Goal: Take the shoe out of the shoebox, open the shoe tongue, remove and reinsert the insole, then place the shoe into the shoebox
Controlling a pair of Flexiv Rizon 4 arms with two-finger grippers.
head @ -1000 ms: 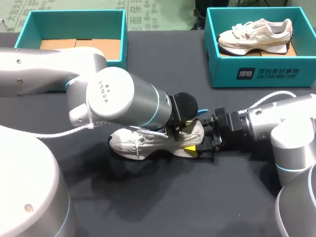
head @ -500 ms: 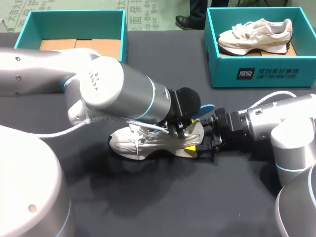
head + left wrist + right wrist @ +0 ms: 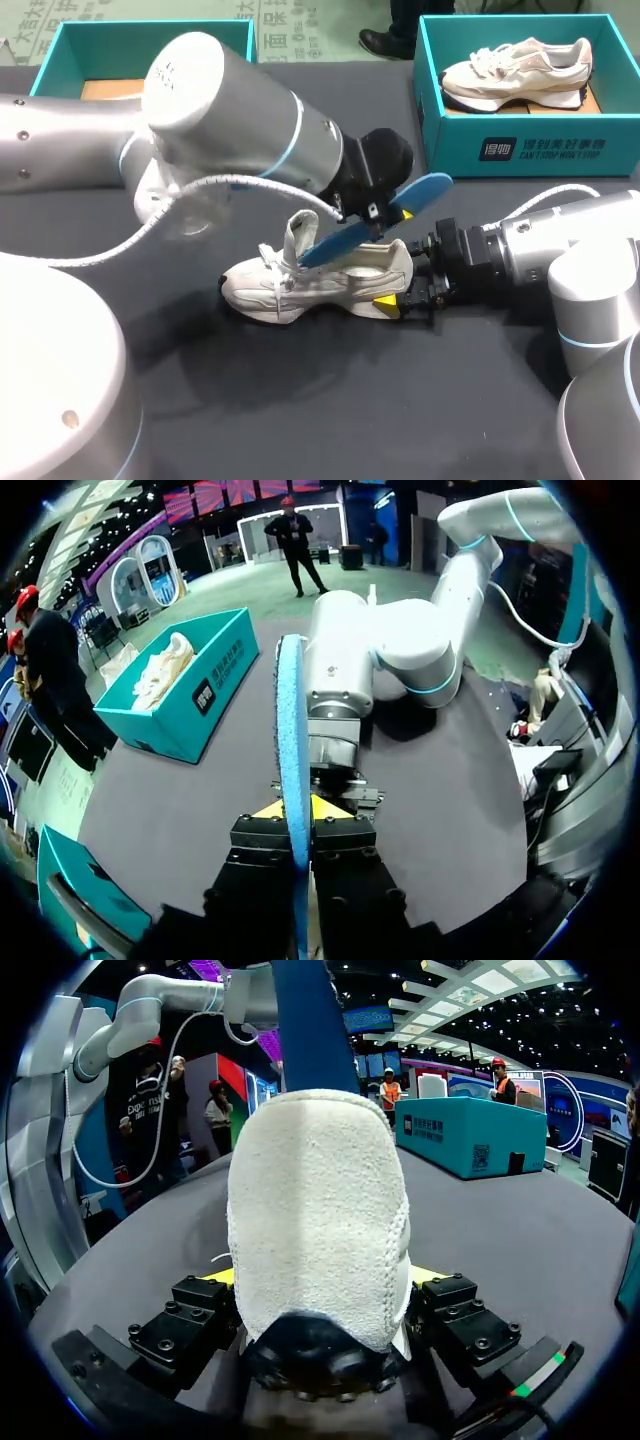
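Since a second ago your left gripper (image 3: 372, 207) has risen, clenched on the blue insole (image 3: 425, 188), whose low end sits at the opening of the white sneaker (image 3: 290, 290). Your right gripper (image 3: 400, 292) grips the heel on the table (image 3: 330, 400); hold firm and draw the insole out lengthwise.

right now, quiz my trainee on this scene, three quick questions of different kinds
1. True or false: the left gripper is shut on the blue insole.
2. Which part of the table shoe does the right gripper clamp? A toe, B heel, C tongue.
3. Fill in: the right shoebox holds a second ____.

Key: 1 true; 2 B; 3 shoe.
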